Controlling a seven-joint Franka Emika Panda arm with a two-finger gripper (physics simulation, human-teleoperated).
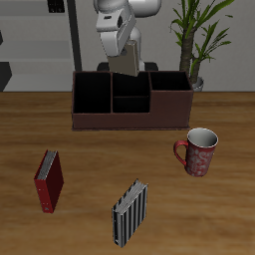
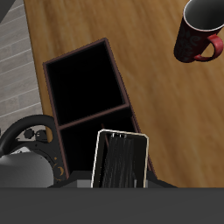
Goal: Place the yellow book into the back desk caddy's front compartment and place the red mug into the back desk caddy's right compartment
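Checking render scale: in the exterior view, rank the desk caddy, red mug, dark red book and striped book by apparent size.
1. back desk caddy
2. striped book, though nearest the camera
3. dark red book and red mug: too alike to rank

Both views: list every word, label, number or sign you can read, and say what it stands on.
None can be read.
Red mug: only a pale mottled pattern.
Dark red book and striped book: no title shows.
Back desk caddy: plain walls.
Book at the gripper: no lettering shows.
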